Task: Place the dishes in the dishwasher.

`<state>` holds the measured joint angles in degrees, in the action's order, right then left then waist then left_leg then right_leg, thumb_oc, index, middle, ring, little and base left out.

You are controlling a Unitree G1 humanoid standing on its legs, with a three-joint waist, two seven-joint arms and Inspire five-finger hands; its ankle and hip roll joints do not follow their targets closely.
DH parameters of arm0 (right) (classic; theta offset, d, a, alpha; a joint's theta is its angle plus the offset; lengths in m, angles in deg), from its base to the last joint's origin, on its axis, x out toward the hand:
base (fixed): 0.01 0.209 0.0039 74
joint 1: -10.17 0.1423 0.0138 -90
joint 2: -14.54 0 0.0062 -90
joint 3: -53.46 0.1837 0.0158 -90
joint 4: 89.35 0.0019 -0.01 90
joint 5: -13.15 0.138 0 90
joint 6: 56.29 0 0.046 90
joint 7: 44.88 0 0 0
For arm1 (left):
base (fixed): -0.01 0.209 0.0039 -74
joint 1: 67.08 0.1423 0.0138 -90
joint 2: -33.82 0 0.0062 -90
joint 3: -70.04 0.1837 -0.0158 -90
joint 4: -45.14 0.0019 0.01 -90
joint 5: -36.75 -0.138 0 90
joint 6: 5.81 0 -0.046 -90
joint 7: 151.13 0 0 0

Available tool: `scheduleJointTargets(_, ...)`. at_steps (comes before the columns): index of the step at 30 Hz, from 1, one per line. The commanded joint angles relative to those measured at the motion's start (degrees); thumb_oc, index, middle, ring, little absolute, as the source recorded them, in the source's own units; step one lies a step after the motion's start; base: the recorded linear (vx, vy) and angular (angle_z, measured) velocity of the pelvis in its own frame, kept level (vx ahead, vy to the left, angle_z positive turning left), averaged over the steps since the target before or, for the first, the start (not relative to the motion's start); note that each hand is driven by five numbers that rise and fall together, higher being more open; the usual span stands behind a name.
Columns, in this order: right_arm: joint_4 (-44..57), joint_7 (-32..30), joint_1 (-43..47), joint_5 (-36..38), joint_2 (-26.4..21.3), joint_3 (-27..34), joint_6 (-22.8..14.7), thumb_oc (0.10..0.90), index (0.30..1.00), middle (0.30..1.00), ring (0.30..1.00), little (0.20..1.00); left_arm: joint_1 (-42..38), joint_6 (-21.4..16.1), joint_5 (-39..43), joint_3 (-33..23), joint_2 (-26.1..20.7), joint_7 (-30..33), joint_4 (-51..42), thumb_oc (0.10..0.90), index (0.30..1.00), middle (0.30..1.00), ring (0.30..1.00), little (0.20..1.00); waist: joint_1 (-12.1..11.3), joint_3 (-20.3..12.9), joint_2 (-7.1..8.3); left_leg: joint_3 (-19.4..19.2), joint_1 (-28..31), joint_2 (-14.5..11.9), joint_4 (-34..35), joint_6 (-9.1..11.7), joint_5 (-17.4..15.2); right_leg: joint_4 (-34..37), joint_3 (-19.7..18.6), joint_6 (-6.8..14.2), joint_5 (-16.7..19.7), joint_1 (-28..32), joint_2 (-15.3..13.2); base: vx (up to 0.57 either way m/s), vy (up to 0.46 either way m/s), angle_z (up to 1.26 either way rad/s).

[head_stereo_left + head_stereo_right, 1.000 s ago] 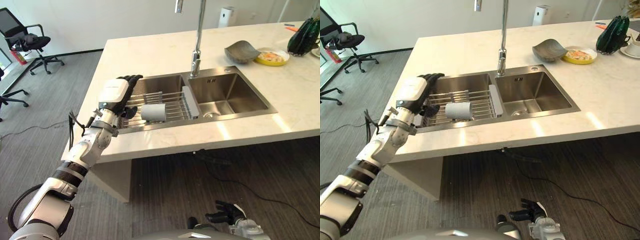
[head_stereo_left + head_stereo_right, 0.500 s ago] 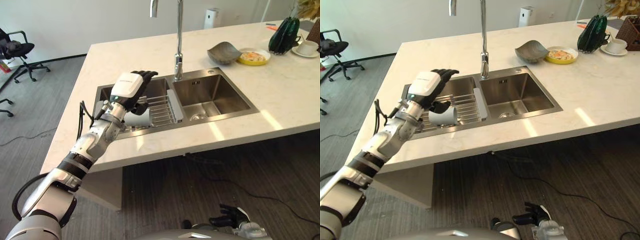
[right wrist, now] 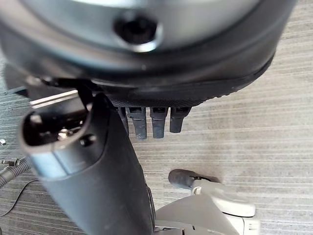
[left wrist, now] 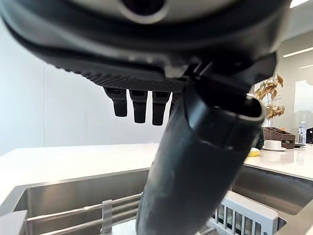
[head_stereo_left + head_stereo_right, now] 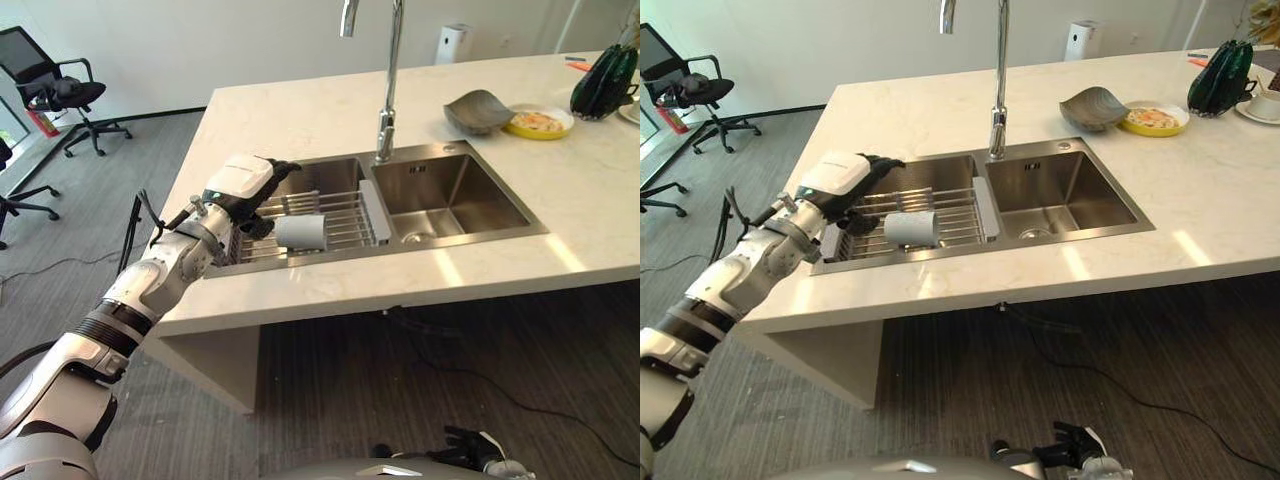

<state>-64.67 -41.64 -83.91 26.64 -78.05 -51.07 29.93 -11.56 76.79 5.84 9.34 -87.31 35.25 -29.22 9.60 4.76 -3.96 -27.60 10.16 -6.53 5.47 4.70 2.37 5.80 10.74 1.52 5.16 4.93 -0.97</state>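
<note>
Tabletop (image 5: 300, 110): pale marble-patterned stone slab, carrying a double-basin stainless steel sink (image 5: 470, 195) with a tall chrome tap (image 5: 385, 75) behind the divider.

Wire dish rack (image 5: 340, 215): silver metal, set across the left basin, with a light grey slotted end piece (image 5: 373, 212) along the divider.

Cup (image 5: 300, 232): pale grey cylinder, lying on its side on the wire rack, near the rack's front edge.

Left hand (image 5: 245, 190): dark, white-backed, at the end of a silver-grey arm reaching in from the lower left. It hangs over the left end of the rack, back turned up, just left of the cup and apart from it. Fingers (image 4: 139, 105) point forward over the basin, straight and relaxed, holding nothing; thumb (image 4: 195, 166) juts out below them.

Right hand (image 5: 470, 442): low near the grey striped floor (image 5: 400, 360), fingers (image 3: 159, 122) loosely extended, empty.

Far right of tabletop: grey curved bowl (image 5: 478, 108), touching a yellow plate (image 5: 541, 122) with food; beyond, a dark green ribbed object (image 5: 603, 78).

Black office chair (image 5: 60, 90): on the floor, well left of the tabletop.
</note>
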Motion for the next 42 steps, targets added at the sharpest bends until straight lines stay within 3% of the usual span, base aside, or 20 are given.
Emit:
scheduleJointTargets(1,0.1,1.6,2.5,-0.6,2.5,-0.8,-1.3,0.8,0.9,0.9,0.9,0.9,-6.9,0.4,-0.1,-1.5,0.0,2.1,-1.4,0.8,0.9,0.9,0.9,0.9,0.4,-1.3,1.36,0.4,1.7,2.2,-0.5,1.9,-0.5,-2.0,3.1,6.2,-3.2,1.1,-4.0,0.0,0.0,0.0)
scheduleJointTargets(10,0.9,1.6,3.5,-0.7,2.1,-1.4,-0.8,0.8,0.9,0.9,0.9,0.9,-9.8,2.2,-1.7,1.8,7.3,1.6,4.8,0.8,0.9,0.9,0.9,0.9,1.4,-0.1,0.15,0.0,1.6,2.4,-0.5,1.8,-0.5,-2.1,2.7,6.1,-3.2,0.6,-4.3,0.0,0.0,-0.01)
scheduleJointTargets(11,-4.6,0.4,13.4,0.7,-1.1,-0.2,1.5,0.8,0.9,0.9,0.9,0.9,-11.9,1.5,-1.4,5.2,10.4,0.7,8.7,0.8,0.9,0.9,0.9,0.9,0.5,-1.1,-0.18,0.4,2.0,2.4,-0.5,1.8,-0.7,-1.8,3.1,6.2,-3.6,1.4,-4.4,0.05,-0.018,-0.02)
scheduleJointTargets(12,-3.7,2.8,6.2,0.3,-1.1,-0.8,-0.2,0.8,0.9,0.9,0.9,0.9,-12.4,2.1,-1.2,4.6,9.7,1.6,11.0,0.8,0.9,0.9,0.9,0.9,1.3,0.0,-0.31,0.3,2.1,2.4,-0.5,1.9,-0.6,-1.9,2.9,6.3,-3.5,1.4,-4.4,0.04,-0.025,-0.07)
scheduleJointTargets(13,-3.5,2.8,5.9,0.3,-1.2,-0.8,-0.2,0.8,0.9,0.9,0.9,0.9,-12.2,2.1,-1.2,4.7,9.7,1.7,11.1,0.8,0.9,0.9,0.9,0.9,1.3,-0.3,-0.3,0.2,2.0,2.4,-0.5,1.9,-0.4,-1.8,2.9,6.2,-3.3,1.2,-4.4,-0.06,-0.003,0.02)
scheduleJointTargets(14,-4.2,4.5,0.1,0.0,-4.1,2.1,-1.2,0.8,0.9,0.9,0.9,0.9,-13.2,2.4,-0.1,2.7,9.4,2.0,12.6,0.8,0.9,0.9,0.9,0.9,3.3,0.8,-0.55,-0.3,2.0,2.6,-0.5,2.0,-0.6,-2.0,2.5,6.3,-3.2,0.7,-4.4,-0.06,0.001,0.07)
scheduleJointTargets(17,-5.8,4.6,-0.3,-1.3,-5.1,4.8,-1.0,0.8,0.9,0.9,0.9,0.9,-14.9,3.0,-1.3,2.7,7.5,1.4,15.7,0.8,0.9,0.9,0.9,0.9,4.4,1.6,-1.16,-1.0,1.4,2.5,-0.5,2.1,-0.2,-2.3,1.8,6.3,-2.6,-0.8,-4.5,-0.07,0.01,-0.08)
scheduleJointTargets(27,-7.3,5.2,0.0,-1.7,-6.2,5.7,-0.3,0.8,0.9,0.9,0.9,0.9,-18.9,5.7,1.2,3.8,5.9,0.4,29.4,0.8,0.9,0.9,0.9,0.9,5.7,1.9,-2.07,-2.8,1.4,2.3,-0.5,2.5,0.1,-2.1,0.8,6.4,-2.3,-1.5,-4.3,0.0,-0.017,-0.21)
scheduleJointTargets(40,-8.3,6.3,0.4,-1.6,-5.5,4.6,0.4,0.8,0.9,0.9,0.9,0.9,-21.3,8.0,1.9,5.3,8.7,-3.4,48.1,0.8,0.9,0.9,0.9,0.9,6.4,1.6,-1.81,-3.9,2.1,2.0,-0.5,2.4,0.2,-1.9,0.4,6.3,-2.4,-0.8,-3.9,0.0,-0.011,-0.04)
scheduleJointTargets(41,-8.5,6.4,0.3,-1.7,-5.5,4.5,0.5,0.8,0.9,0.9,0.9,0.9,-21.2,7.9,1.6,6.0,8.4,-4.2,48.7,0.696,0.745,0.745,0.745,0.745,6.4,1.5,-1.78,-3.9,2.1,1.9,-0.5,2.4,0.2,-1.9,0.3,6.3,-2.4,-0.8,-3.9,0.0,0.0,0.0)
scheduleJointTargets(42,-8.6,6.5,0.3,-1.8,-5.5,4.6,0.6,0.8,0.9,0.9,0.9,0.9,-21.1,7.6,1.8,6.1,8.3,-4.8,48.4,0.4,0.3,0.3,0.3,0.3,6.4,1.5,-1.78,-4.0,2.2,1.9,-0.5,2.4,0.1,-1.9,0.2,6.3,-2.4,-0.8,-3.9,0.0,0.0,0.0)
